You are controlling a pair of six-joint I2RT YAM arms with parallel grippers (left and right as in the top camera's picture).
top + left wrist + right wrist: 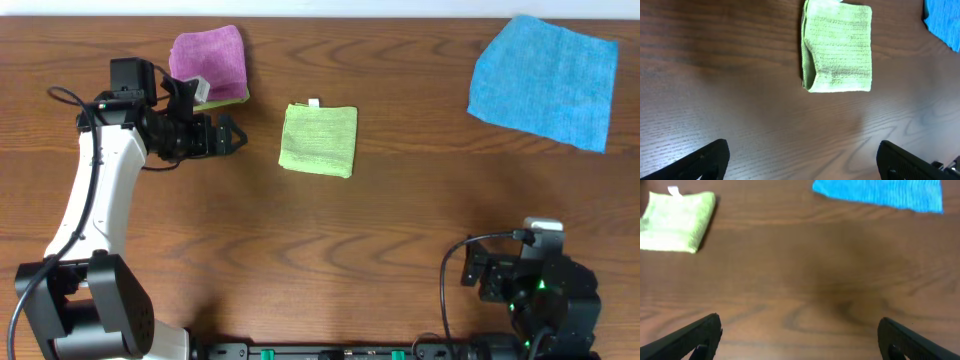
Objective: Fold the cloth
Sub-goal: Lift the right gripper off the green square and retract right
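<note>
The left end effector [805,165] is seen nearest, in the left wrist view, with its two black fingers spread wide. Nothing is held between them. The right end effector [800,340] is also spread wide, and nothing is held there either.

The cloth [318,140] is laid flat on the desk [400,220], near the middle and a bit toward the far side. It is placed just to the right of the left end effector, near it but not touched by it. A strip of bare wood is left between the two. It is kept well apart from the right end effector, which is moving at the near right corner.

Four cloths can be counted: two lime green, one blue cloth [545,80] and one pinkish-purple cloth [208,62]. One small white tag [313,103] is seen at the far edge of the middle green one. Two arms are counted.

All four edges of the middle green cloth are left free, and bare wood is seen all round it. The blue cloth is spread at the far right corner. The pinkish-purple one is set at the far side, just behind the left arm. A wide open stretch of desk is left in front.
</note>
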